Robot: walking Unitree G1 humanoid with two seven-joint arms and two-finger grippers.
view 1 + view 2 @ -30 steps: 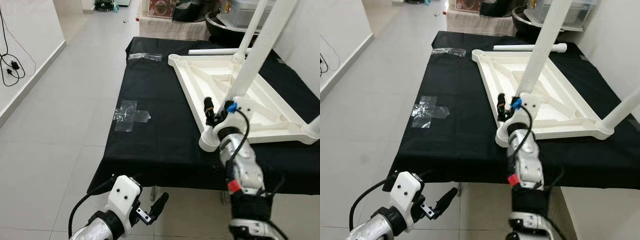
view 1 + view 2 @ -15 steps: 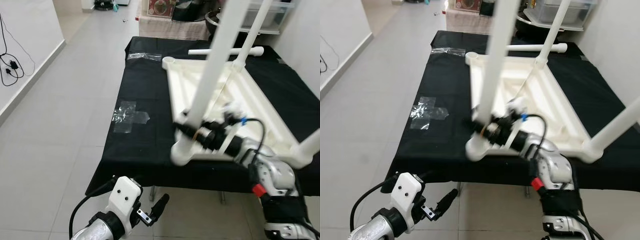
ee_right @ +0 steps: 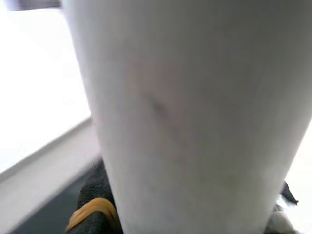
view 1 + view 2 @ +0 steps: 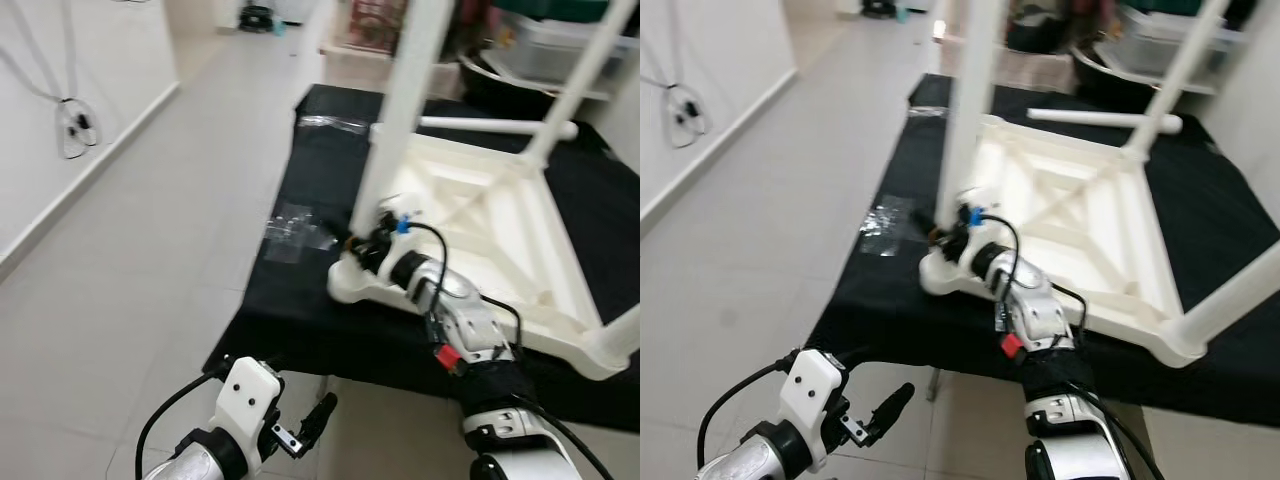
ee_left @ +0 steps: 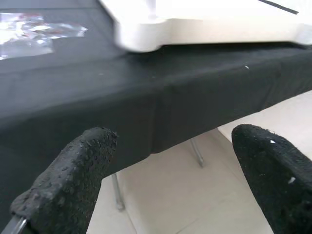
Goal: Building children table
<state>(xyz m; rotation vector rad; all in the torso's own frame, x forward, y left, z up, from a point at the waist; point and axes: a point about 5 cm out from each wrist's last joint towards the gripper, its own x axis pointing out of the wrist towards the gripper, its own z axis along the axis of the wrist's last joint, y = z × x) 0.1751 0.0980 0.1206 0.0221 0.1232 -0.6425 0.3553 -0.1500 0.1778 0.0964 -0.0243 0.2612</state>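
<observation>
A white children's table (image 4: 480,230) lies upside down on a black-clothed table (image 4: 300,310), with three legs standing up from its corners. My right gripper (image 4: 366,246) is at the foot of the near-left leg (image 4: 400,110), and its black fingers (image 3: 90,214) sit on either side of the leg, shut on it. A loose white leg (image 4: 495,125) lies on the cloth behind the frame. My left gripper (image 5: 165,180) hangs open, low in front of the cloth's front edge, with nothing between its fingertips (image 5: 73,180).
Crumpled clear plastic (image 4: 295,225) lies on the cloth to the left of the frame, with more plastic (image 4: 330,123) at the far left corner. A wall with a hanging cable (image 4: 72,120) stands at the left across open tiled floor. Bins and boxes (image 4: 560,45) stand behind the table.
The whole view has shifted. The held corner of the white table has swung left on the cloth with my right gripper, whose forearm now reaches in from the right. The left arm stays low.
</observation>
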